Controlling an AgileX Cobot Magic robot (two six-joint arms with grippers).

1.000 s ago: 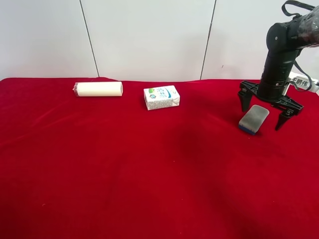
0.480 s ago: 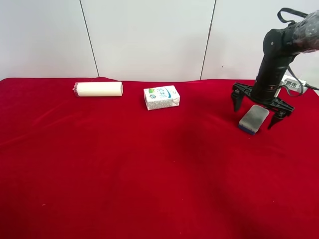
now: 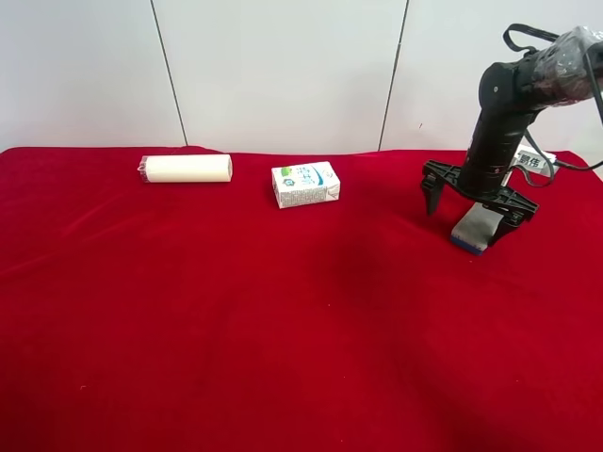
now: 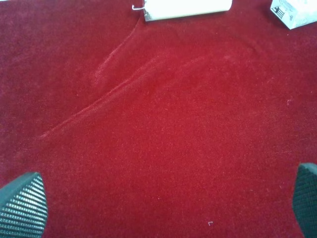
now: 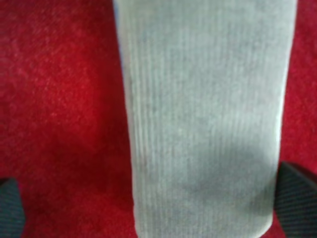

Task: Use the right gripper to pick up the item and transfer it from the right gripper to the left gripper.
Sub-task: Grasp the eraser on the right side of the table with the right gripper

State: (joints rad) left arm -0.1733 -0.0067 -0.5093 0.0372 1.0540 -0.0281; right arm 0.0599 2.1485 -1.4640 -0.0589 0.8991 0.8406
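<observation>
The item (image 3: 470, 229), a grey pad with a blue base, lies flat on the red cloth at the exterior high view's right. My right gripper (image 3: 467, 217) is open and lowered over it, one finger on each side. In the right wrist view the item's grey top (image 5: 203, 109) fills the middle, and the gripper (image 5: 153, 206) shows only its two dark fingertips (image 5: 296, 198) at the edges, apart from the pad. My left gripper (image 4: 163, 203) is open and empty above bare cloth. The left arm is out of the exterior high view.
A cream-white roll (image 3: 187, 169) lies at the back left and a small white printed carton (image 3: 305, 184) near the back middle; both also show in the left wrist view, the roll (image 4: 188, 7) and the carton (image 4: 295, 12). Red cloth (image 3: 283, 330) covers the table.
My right gripper has moved left and down from beside the item until its open fingers straddle it. The item, roll and carton have not moved.
</observation>
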